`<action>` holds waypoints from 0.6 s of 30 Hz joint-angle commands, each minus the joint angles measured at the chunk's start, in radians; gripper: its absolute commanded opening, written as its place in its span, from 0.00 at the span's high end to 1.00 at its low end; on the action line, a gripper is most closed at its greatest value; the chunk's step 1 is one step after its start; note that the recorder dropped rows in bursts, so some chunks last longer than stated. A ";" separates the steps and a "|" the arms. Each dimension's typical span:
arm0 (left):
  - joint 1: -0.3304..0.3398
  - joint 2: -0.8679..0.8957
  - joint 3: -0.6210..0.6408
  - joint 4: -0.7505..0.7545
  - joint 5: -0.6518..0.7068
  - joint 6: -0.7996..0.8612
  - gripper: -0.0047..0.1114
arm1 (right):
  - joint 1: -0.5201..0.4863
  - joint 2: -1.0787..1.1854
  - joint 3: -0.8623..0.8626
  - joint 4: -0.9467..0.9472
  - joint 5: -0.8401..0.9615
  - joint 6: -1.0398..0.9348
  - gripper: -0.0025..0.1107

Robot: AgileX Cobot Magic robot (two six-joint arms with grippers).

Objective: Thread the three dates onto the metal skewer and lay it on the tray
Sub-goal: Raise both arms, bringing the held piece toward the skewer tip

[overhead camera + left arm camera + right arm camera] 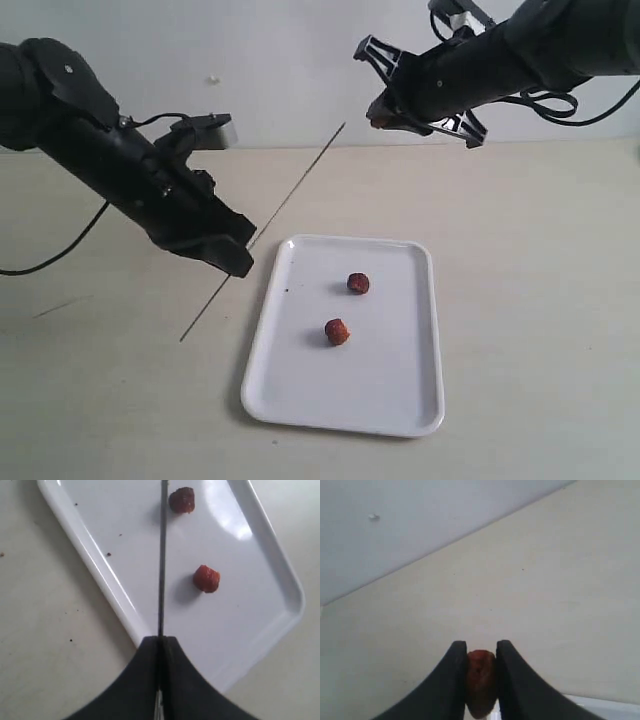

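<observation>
My left gripper (238,255) is shut on the thin metal skewer (290,193), which slants up from the table toward the upper right; in the left wrist view the skewer (161,555) runs straight out from the gripper (160,640) over the tray. Two dates (358,283) (337,331) lie on the white tray (300,400), also seen as date (182,500) and date (206,578) on the tray (100,575). My right gripper (378,118) hangs high at the back, shut on the third date (480,677), a little right of the skewer's tip.
The pale table (540,300) spreads around the tray, with a white wall (280,60) behind it. A black cable (60,250) trails from the left arm over the table's left side.
</observation>
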 commanded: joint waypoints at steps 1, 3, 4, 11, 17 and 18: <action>0.002 0.020 0.003 -0.083 -0.077 0.013 0.96 | -0.029 -0.014 0.001 0.116 0.048 -0.113 0.80; 0.002 0.020 0.003 -0.109 -0.073 0.062 0.96 | -0.033 -0.014 0.001 0.122 0.056 -0.127 0.80; 0.002 0.020 0.003 -0.127 -0.065 0.089 0.96 | -0.033 -0.014 0.001 0.122 0.056 -0.128 0.80; -0.039 0.021 0.003 -0.142 -0.086 0.131 0.96 | -0.033 -0.014 0.001 0.203 0.069 -0.172 0.80; -0.057 0.021 0.003 -0.116 -0.071 0.131 0.96 | -0.033 -0.014 0.001 0.216 0.055 -0.184 0.80; -0.057 0.021 0.003 -0.116 -0.065 0.129 0.96 | -0.033 -0.014 0.001 0.216 0.047 -0.187 0.80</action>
